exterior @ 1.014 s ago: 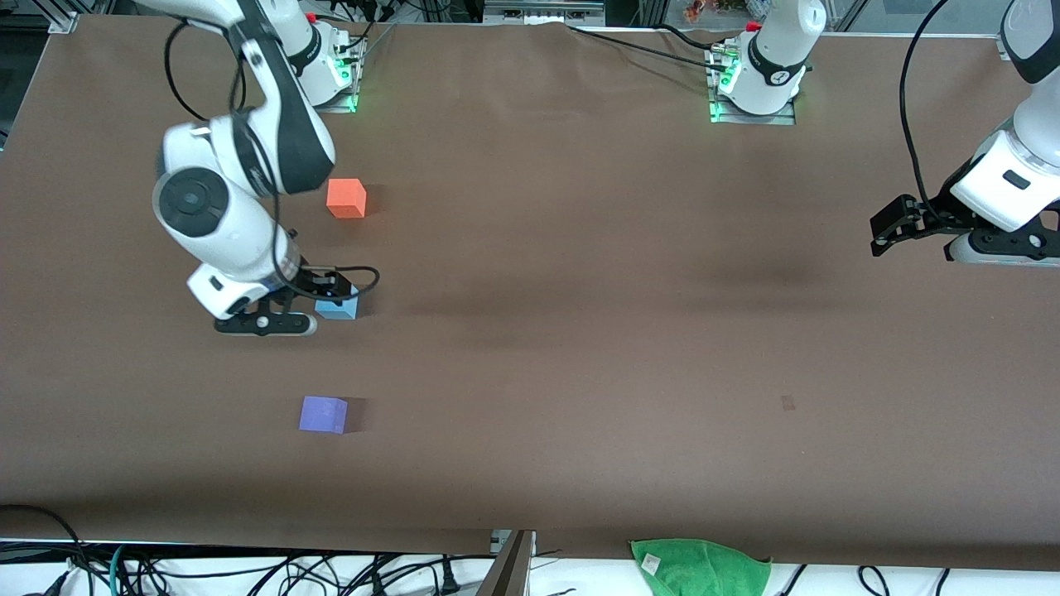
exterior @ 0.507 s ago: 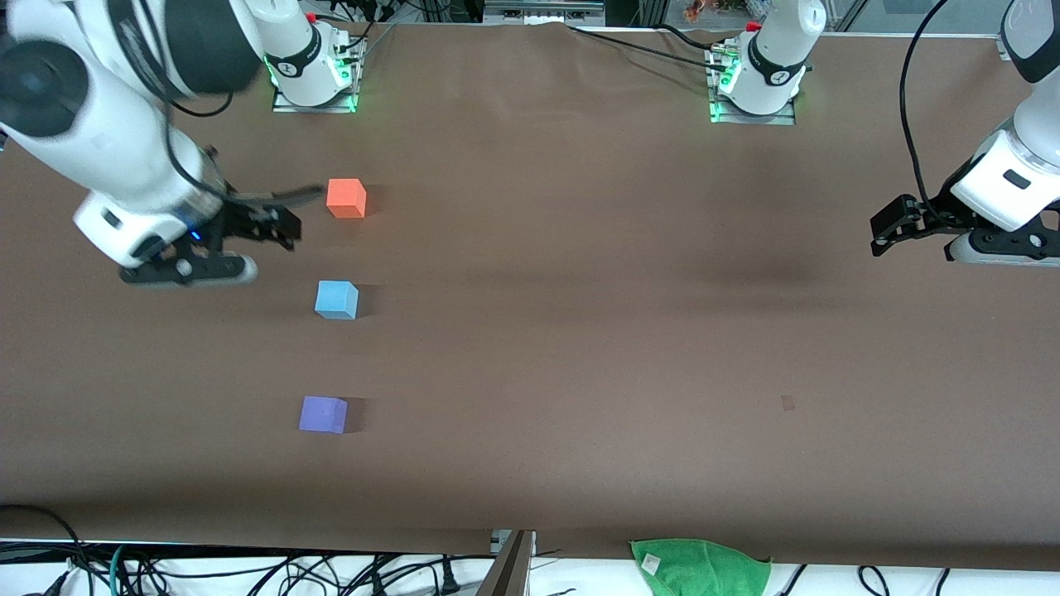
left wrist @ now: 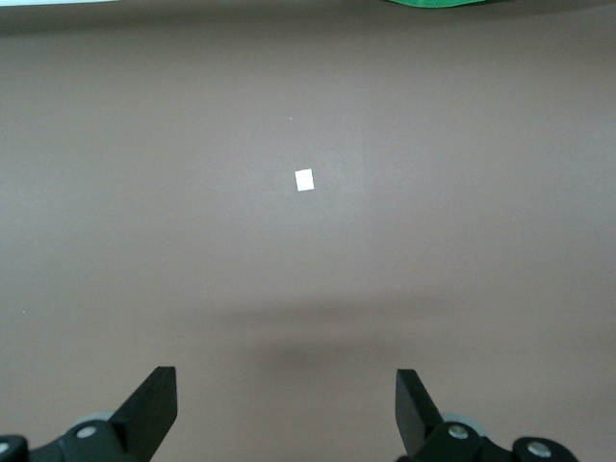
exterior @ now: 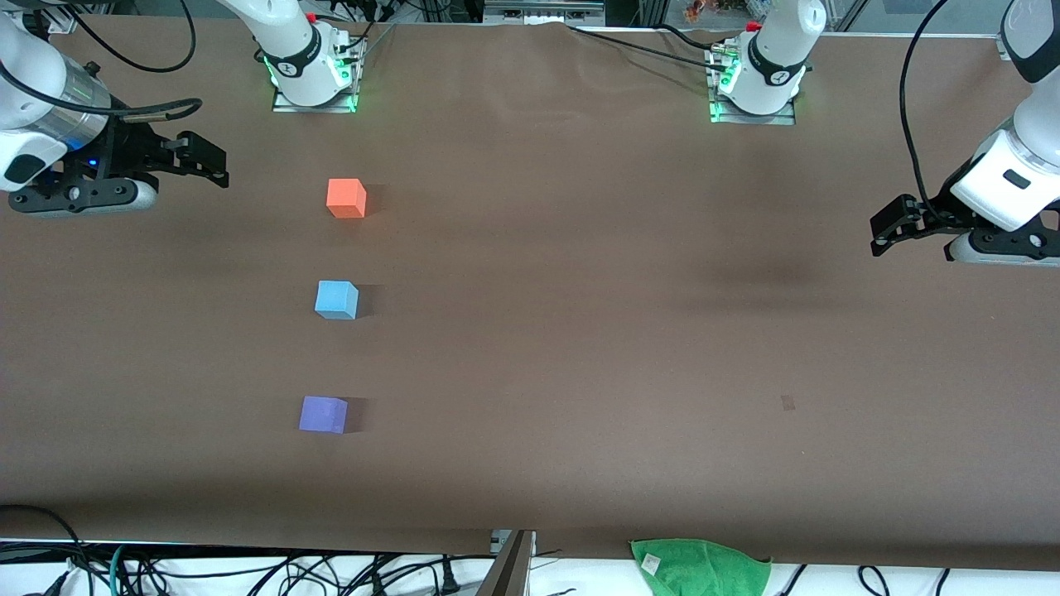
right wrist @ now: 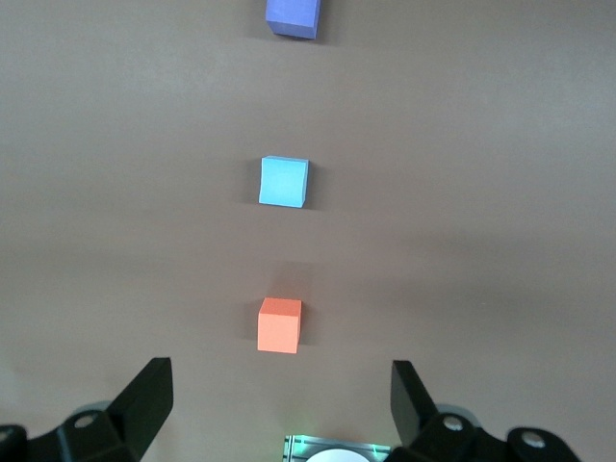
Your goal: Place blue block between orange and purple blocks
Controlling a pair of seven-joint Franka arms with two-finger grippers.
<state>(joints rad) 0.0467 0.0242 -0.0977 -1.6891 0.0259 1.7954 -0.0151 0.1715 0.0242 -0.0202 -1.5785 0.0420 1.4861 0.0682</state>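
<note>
So the right claw has let go of the blue block and pulled well away from it. A second ago it was well above the block; now it hangs over the bare desk out at the right arm's end, level with the orange block or a bit farther back, fingers spread and nothing between them. The block itself hasn't budged since half a second ago.

Where that leaves things: the blue block sits on the desk in a line with the other two, orange farther from the front camera, purple block nearer, blue roughly midway and well apart from both. The right wrist view shows the same row, blue sitting between orange and purple. I'd call the placing done, this looks like the retreat.

The left claw is just waiting over the left arm's end of the desk, spread open with nothing in it, and its wrist view shows bare desk, a small white square mark and the edge of a green cloth.

Hard-to-see stuff: the purple block is cut off at the edge of the right wrist view, both arms run out of the front view so you only get the wrists, and there's a green cloth partly cut off at the near edge
</note>
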